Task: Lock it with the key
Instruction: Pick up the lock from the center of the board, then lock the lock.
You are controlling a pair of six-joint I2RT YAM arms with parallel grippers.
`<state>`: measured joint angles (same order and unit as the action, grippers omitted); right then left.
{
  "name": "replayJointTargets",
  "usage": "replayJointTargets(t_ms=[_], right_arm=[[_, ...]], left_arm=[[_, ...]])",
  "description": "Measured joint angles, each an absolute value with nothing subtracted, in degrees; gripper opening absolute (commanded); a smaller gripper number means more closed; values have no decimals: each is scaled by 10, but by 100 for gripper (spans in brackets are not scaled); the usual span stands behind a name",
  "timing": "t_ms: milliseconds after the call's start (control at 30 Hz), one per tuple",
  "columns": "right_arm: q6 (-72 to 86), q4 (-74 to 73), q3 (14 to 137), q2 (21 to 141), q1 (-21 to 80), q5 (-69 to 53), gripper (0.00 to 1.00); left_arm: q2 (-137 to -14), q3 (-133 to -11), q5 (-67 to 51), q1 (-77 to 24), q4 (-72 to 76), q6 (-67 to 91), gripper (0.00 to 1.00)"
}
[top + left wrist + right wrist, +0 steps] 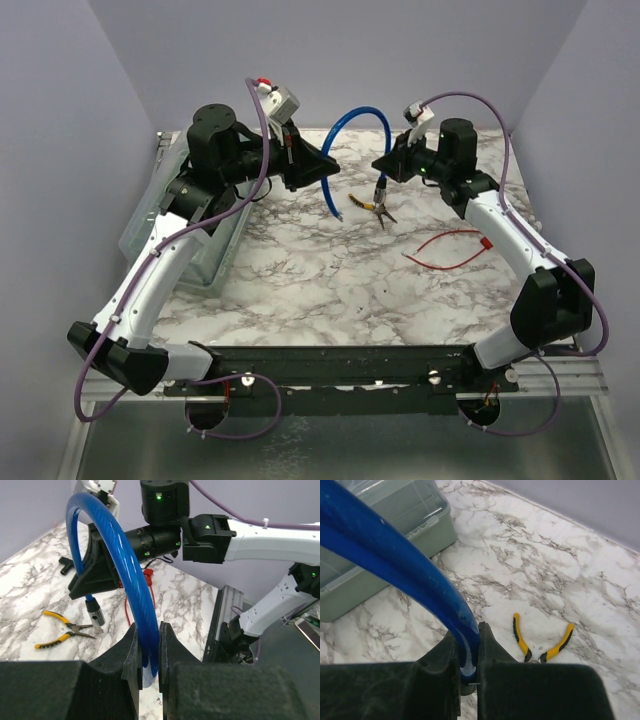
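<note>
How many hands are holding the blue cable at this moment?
2. The left hand is shut on the blue cable at one side of its arch; the right hand is shut on the other side.

The scene is closed in by three plain walls of pale lilac: a back wall, a left wall and a right wall. Between them a table is set, its top patterned like white marble with grey veins. Along its near edge an aluminium rail is fixed, and in front of that a dull grey metal surface is seen. The light is soft and even; only faint shadows are cast on the tabletop.
</note>
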<state>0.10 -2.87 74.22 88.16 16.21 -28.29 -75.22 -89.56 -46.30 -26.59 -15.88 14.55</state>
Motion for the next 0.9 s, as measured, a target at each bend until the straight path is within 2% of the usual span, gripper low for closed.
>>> replayJointTargets(t_ms=[367, 600, 900], right_arm=[[215, -40, 791, 887, 164, -350, 0], [350, -28, 785, 898, 163, -397, 1], [422, 38, 746, 898, 157, -450, 1]], left_arm=[[-713, -782, -334, -275, -11, 154, 0], [-713, -770, -302, -307, 44, 154, 0], [-714, -767, -284, -314, 68, 155, 0]])
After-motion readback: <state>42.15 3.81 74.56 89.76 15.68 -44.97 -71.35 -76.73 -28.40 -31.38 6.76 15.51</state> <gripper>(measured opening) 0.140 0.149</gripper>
